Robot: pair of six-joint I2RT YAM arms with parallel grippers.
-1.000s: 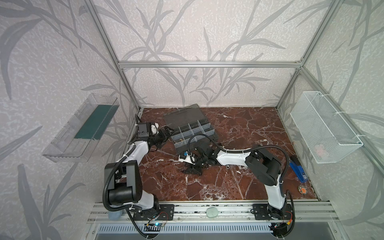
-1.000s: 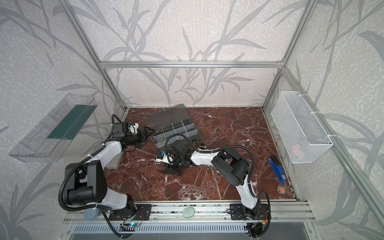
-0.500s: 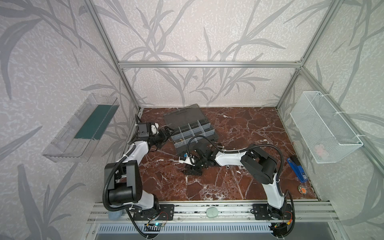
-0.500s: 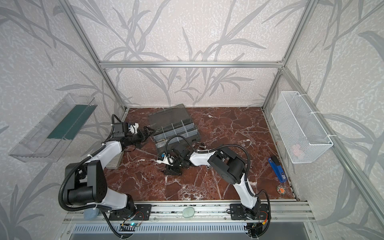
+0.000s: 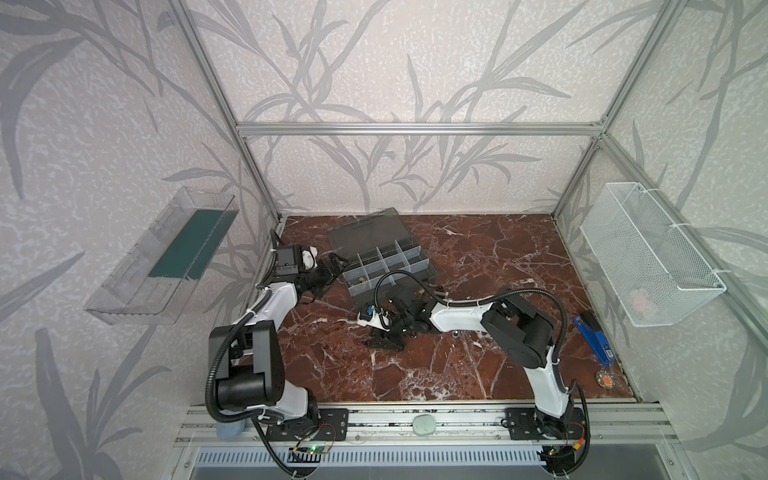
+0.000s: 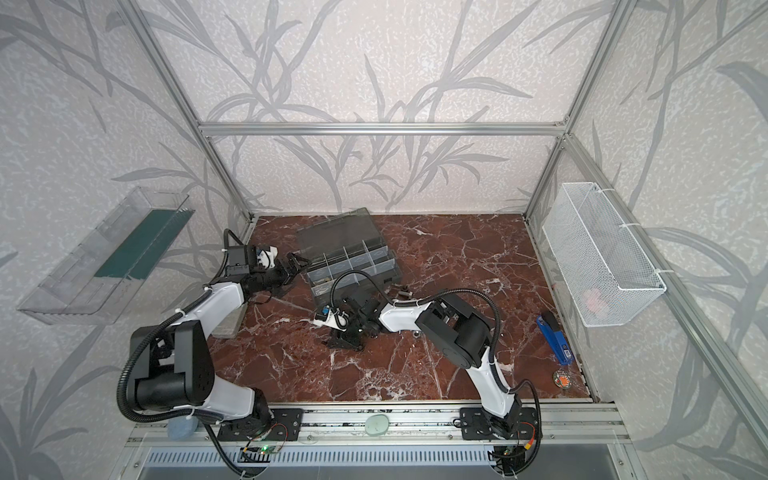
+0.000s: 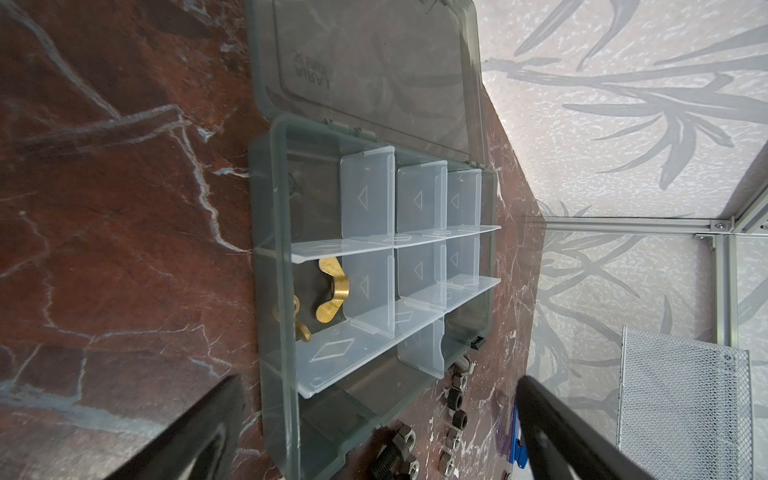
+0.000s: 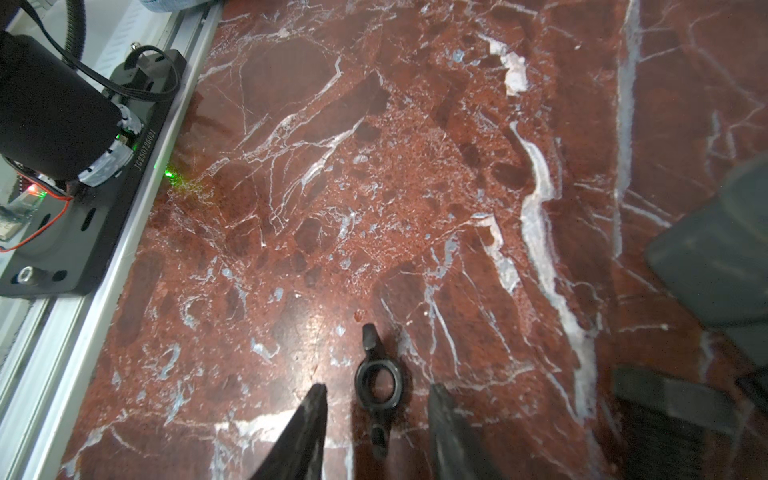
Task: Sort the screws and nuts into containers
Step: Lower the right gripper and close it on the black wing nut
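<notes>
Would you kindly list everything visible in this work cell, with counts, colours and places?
marble table: one, red-brown, cell floor.
organizer case: one, dark grey, lid open, rear left of the table.
brass wing nuts: two, gold, in one cell at the case's left end.
black wing nut: one, flat on the table between the fingers of the right gripper, touching neither.
loose nuts and screws: several, mostly black, on the table by the case.
clear tray: one, left wall.
wire basket: one, white, right wall.
blue tool: one, table's right edge.
left gripper: one, black, open, beside the case.
right gripper: one, black, open, over the black wing nut.
</notes>
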